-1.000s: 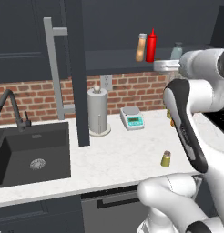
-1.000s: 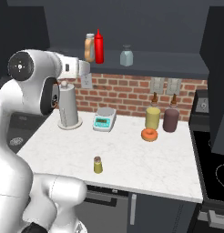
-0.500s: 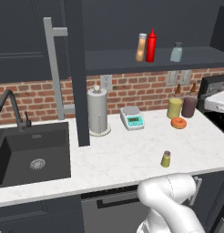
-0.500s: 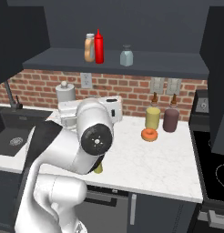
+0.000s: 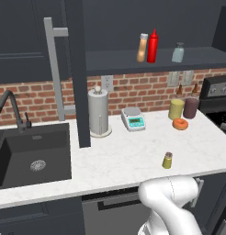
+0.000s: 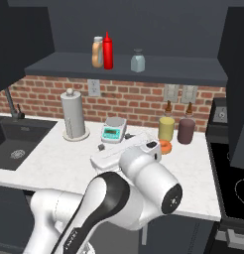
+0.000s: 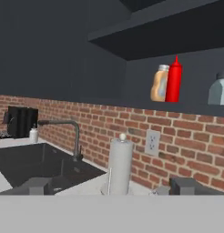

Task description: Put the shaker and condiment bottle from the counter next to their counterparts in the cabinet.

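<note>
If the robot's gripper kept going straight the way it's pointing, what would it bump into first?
Probably the paper towel roll: in the hand view it stands almost dead ahead between the gripper fingertips, with the brick wall behind it. How far off is hard to judge.

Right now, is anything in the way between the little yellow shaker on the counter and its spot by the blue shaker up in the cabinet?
Nothing visible is. The yellow shaker stands alone on the counter, the cabinet is open, and shelf beside the blue shaker looks free.
</note>
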{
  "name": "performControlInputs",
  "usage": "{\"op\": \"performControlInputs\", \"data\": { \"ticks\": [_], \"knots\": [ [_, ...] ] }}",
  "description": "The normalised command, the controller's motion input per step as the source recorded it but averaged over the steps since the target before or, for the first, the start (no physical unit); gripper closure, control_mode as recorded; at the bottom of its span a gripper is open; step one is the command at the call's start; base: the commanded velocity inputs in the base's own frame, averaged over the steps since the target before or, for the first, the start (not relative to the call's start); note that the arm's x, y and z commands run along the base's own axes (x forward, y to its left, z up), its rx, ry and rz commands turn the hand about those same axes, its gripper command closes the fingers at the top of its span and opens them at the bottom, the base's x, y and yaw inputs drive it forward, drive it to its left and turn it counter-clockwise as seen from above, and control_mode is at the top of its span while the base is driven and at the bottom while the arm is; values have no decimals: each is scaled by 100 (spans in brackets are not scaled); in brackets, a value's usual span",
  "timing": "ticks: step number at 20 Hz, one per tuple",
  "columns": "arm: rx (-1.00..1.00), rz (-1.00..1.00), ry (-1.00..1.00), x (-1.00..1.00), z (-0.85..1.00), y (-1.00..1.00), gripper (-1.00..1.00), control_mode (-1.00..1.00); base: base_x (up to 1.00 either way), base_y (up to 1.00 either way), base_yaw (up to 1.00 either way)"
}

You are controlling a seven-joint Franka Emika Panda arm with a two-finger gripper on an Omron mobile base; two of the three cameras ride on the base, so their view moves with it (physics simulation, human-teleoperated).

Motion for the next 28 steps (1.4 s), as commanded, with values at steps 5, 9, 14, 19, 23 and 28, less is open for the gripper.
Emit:
{"op": "performControlInputs", "data": {
  "ticks": [5,9,14,19,23,28],
  "knots": [
    [-23,19,3,-29,0,0,-100,-100,0,0,0],
    [-29,18,5,-36,-1,2,-100,-100,0,0,0],
    [-29,19,5,-20,-12,1,-100,-100,0,0,0],
    [-5,4,0,7,-10,3,-100,-100,0,0,0],
    [1,3,1,82,-78,5,-100,-100,0,0,0],
    [0,2,7,71,-100,6,-100,-100,0,0,0]
  ]
}}
